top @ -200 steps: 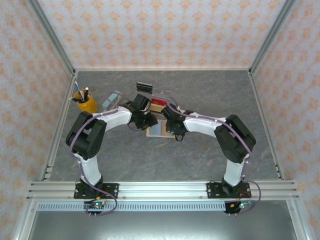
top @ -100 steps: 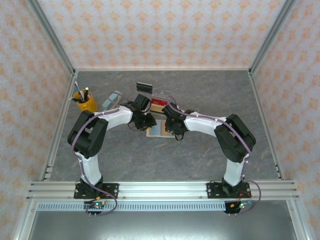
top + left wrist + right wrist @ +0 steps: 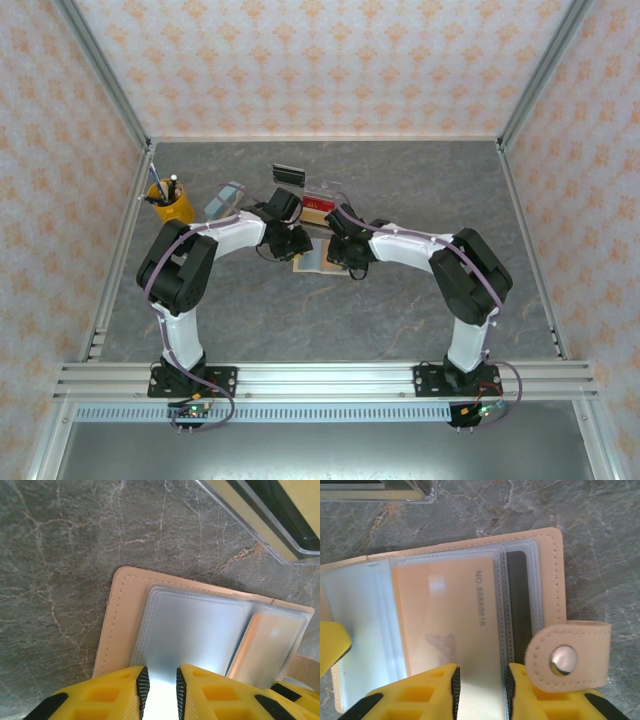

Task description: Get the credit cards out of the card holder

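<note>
Right wrist: hand straddles card holder edge.

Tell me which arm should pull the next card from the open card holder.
Right: the right gripper frames the orange card at its near end, while the left gripper sits over frosted sleeves.
</note>
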Robot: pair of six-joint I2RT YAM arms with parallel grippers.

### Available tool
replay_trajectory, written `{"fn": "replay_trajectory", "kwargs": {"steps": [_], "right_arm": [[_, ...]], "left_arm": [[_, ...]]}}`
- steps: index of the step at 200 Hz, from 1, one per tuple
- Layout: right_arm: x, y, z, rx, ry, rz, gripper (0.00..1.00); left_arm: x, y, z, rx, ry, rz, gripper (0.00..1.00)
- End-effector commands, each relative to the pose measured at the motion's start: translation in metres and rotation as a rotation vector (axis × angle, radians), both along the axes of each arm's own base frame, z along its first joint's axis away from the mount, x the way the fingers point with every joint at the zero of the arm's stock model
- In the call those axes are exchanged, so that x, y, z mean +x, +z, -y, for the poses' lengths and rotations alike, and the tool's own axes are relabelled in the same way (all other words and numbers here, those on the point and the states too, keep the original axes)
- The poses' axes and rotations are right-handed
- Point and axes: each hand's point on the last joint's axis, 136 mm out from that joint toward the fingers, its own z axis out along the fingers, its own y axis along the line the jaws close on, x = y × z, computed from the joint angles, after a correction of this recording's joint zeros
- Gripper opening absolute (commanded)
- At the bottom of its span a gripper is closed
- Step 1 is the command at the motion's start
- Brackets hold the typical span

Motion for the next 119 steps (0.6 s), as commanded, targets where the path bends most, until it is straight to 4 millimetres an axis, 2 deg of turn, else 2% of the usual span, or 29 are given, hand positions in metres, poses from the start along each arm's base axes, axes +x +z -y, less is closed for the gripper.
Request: {"fn": "replay_trajectory", "kwargs": {"steps": [1, 54, 86, 93, 119], "right_arm": [[0.006, 0.029, -0.022, 0.139, 0.060, 0.074, 0.32], [0.009, 0.060, -0.029, 0.265, 0.069, 0.142, 0.32], [0.008, 0.065, -0.038, 0.350, 0.090, 0.142, 0.32], [0.008, 0.066, -0.043, 0.377, 0.099, 0.136, 0.32], [0.010, 0.063, -0.054, 0.455, 0.115, 0.103, 0.33]], "left_arm": [[-0.022, -0.033, -0.016, 0.095, 0.003, -0.106, 0.28], [-0.021, -0.028, -0.016, 0.094, 0.004, -0.097, 0.27], [-0.020, -0.023, -0.018, 0.104, 0.006, -0.089, 0.28], [-0.017, -0.010, -0.016, 0.083, -0.001, -0.056, 0.29], [-0.012, 0.002, -0.010, -0.024, 0.005, -0.037, 0.30]]}}
